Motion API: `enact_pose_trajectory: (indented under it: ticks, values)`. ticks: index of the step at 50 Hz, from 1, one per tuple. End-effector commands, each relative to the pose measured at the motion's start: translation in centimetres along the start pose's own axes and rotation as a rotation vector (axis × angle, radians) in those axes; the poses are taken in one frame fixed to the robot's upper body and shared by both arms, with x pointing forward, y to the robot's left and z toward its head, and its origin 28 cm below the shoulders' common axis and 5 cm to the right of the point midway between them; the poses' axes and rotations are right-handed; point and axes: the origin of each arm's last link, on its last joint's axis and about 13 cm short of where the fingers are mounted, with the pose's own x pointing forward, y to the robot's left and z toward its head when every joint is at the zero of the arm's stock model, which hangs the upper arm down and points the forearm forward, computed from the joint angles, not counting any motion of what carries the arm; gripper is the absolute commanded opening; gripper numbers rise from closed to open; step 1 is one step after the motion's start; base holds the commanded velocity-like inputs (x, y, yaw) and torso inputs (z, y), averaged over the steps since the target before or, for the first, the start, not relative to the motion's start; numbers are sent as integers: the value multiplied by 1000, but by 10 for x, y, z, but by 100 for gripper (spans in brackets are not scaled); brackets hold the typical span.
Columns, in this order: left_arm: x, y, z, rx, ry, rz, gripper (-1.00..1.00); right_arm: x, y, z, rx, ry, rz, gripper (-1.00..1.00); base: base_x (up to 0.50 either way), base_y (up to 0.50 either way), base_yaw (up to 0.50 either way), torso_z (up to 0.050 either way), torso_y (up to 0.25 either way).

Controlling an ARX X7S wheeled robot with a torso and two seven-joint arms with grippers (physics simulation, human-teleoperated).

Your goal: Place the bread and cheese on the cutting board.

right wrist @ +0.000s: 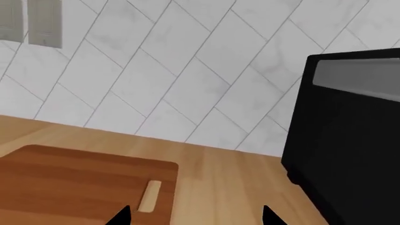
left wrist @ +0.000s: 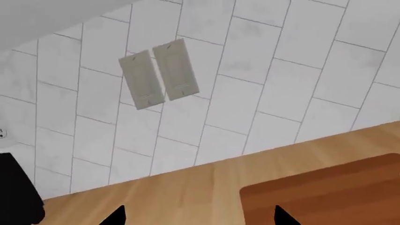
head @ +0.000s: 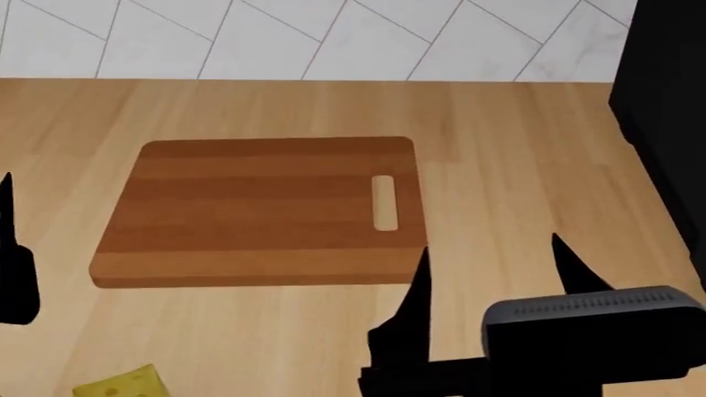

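Head view: the cutting board [head: 259, 211] lies flat on the light wood countertop [head: 518, 141], long side parallel to the tiled wall [head: 331, 37], with its slot handle [head: 385, 203] at the end nearer the black appliance [head: 662, 124]. Board surface carries nothing. The cheese [head: 124, 385], a yellow wedge with round holes, sits on the counter off the board's near long edge, toward the corner away from the slot handle, and is partly cut by the frame edge; it does not touch the board. The bread is not visible in any of the three views. The right gripper [head: 491, 260] hovers just off the board's slot-handle end, near its front corner; its two dark fingertips stand well apart with bare counter between them, nothing held. Right wrist view confirms this: the spread tips frame the board's handle end, with the appliance just beyond. The left gripper [left wrist: 198, 214] shows in the left wrist view as two separated dark tips, released and empty, with a board corner [left wrist: 325, 192] beside one tip and the counter under the other. On the wall above the board, that view shows two pale switch plates [left wrist: 159, 72] side by side. In the head view only a dark sliver of the left arm [head: 13, 265] appears off the board's far short end.
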Motion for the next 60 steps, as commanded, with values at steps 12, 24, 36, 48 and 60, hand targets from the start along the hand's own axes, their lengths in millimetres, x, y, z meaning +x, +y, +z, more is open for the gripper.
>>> enact_pose_trajectory:
  ticks: [12, 24, 36, 48, 60]
  values:
    - [-26, 23, -60, -148, 529, -79, 100, 2, 3, 6, 60, -25, 20, 100, 0, 0, 0, 0, 0]
    - [-55, 13, -87, -183, 704, -86, 100, 1, 7, 5, 65, -32, 34, 100, -1, 0, 0, 0, 0]
    - [-87, 14, -97, -209, 755, -78, 100, 2, 14, 2, 72, -25, 67, 100, -4, 0, 4, -4, 0]
    - [-124, 14, -111, -262, 894, -92, 100, 3, 16, -2, 73, -12, 83, 100, -2, 2, 4, -11, 0]
    - [-180, 27, -107, -314, 980, -127, 100, 2, 15, -2, 75, -10, 82, 100, 3, 4, 4, -13, 0]
